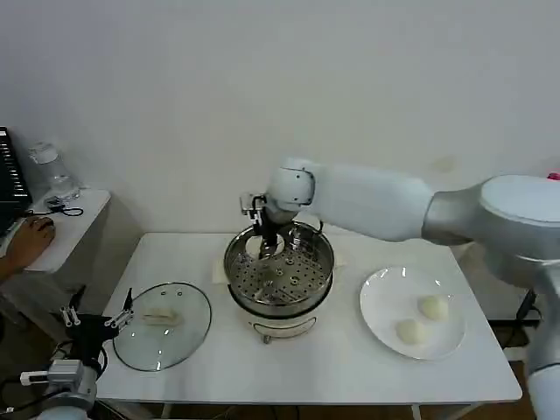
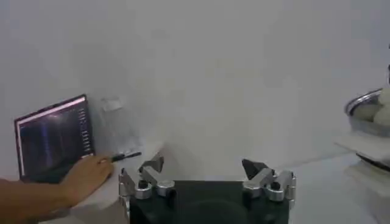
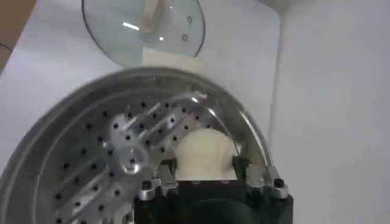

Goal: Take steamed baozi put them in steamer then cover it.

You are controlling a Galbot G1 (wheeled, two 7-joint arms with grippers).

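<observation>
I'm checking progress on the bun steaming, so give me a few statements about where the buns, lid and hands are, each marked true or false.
1. Two baozi lie on the white plate. True.
2. The cover sits on the steamer. False: it lies on the table to the robot's left of the pot.
3. The right hand has a bun between its fingers over the perforated tray. True.
4. The left hand grips the lid handle. False: it is open and empty.

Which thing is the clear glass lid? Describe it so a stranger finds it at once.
On the white table, look on the robot's left of the shiny steel steamer pot. The round clear glass lid lies flat there, beside the robot's open left gripper. Its transparency and pale cream handle separate it from the opaque white plate right of the pot.
</observation>
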